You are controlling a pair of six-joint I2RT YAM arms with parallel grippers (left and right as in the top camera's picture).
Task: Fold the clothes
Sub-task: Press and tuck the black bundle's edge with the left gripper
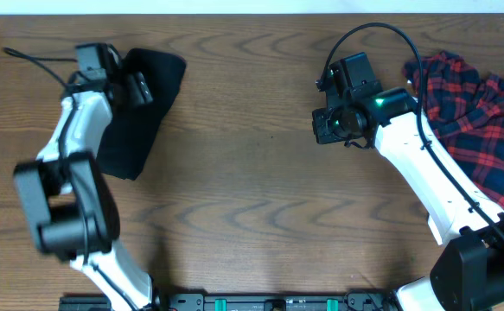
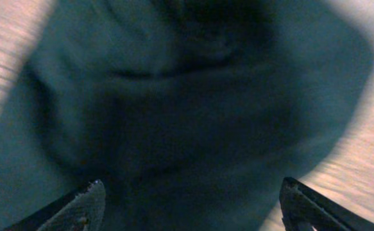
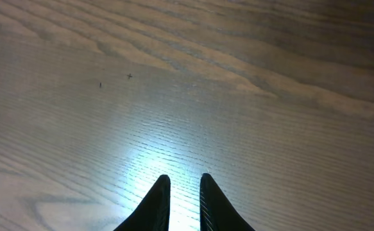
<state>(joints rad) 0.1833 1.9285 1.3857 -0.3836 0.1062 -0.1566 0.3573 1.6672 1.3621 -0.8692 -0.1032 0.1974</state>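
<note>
L hand (image 2: 193,192) wide over garment (image 1: 148,112); R hand (image 3: 185,192) pinched.

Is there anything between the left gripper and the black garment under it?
Nothing visible. The left gripper hangs open directly over the black garment, and the blurred left wrist view shows only dark cloth between its fingers.

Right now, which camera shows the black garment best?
Overhead: the black garment shows its outline, partly hidden by the left arm. Left wrist gives only a blurred close-up; right wrist shows just the table.
</note>
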